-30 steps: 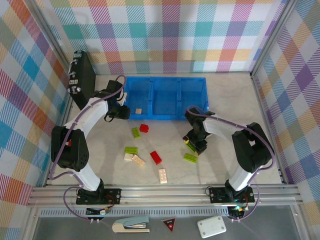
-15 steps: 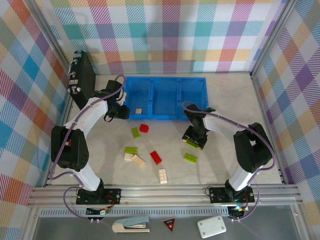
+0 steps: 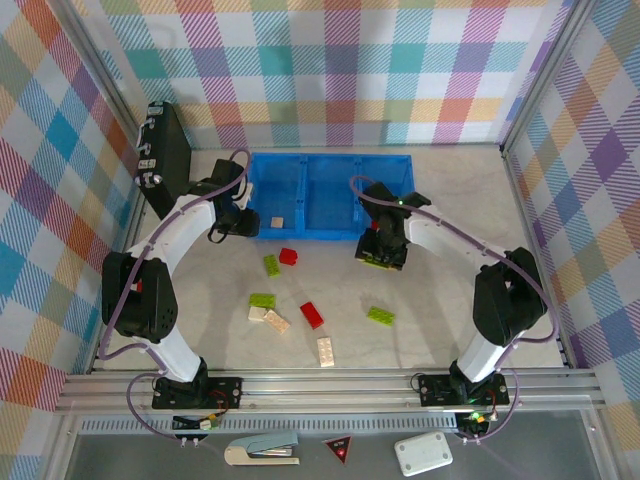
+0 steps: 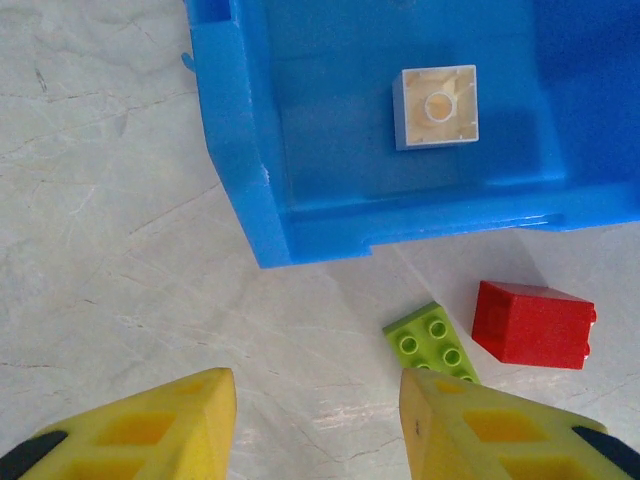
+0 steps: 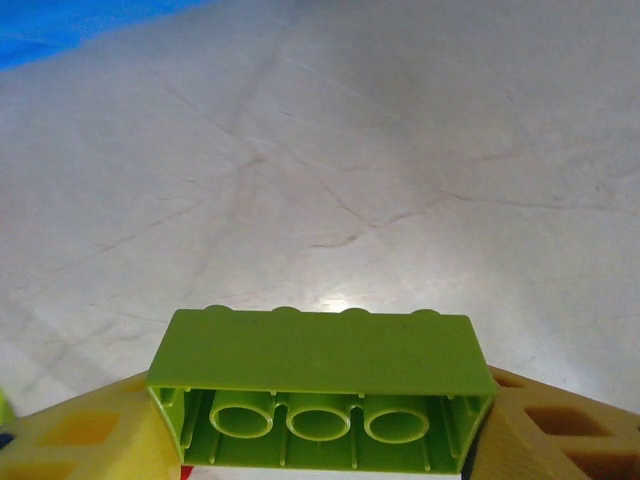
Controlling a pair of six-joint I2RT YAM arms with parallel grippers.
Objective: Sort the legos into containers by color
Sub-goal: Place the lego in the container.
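Note:
The blue tray (image 3: 330,158) has three containers side by side; a cream lego (image 3: 277,221) lies in the left one, seen bottom-up in the left wrist view (image 4: 437,106). My right gripper (image 3: 381,256) is shut on a long lime green lego (image 5: 320,380), held off the table just in front of the tray. My left gripper (image 3: 243,222) stands open at the tray's front left corner (image 4: 240,150), with nothing between its yellow fingers (image 4: 150,430). Beside it lie a green lego (image 4: 433,340) and a red lego (image 4: 532,324). Several more legos are scattered on the table, such as a red one (image 3: 312,315) and a green one (image 3: 380,316).
A black flat case (image 3: 165,158) leans at the back left. A stapler (image 3: 262,451), a red triangle sign (image 3: 338,449) and a white box (image 3: 422,454) lie on the near ledge. Plaid walls close in the table on three sides.
My right gripper has carried the lime green lego away from the table's middle toward the tray's front edge. The left arm has stayed still.

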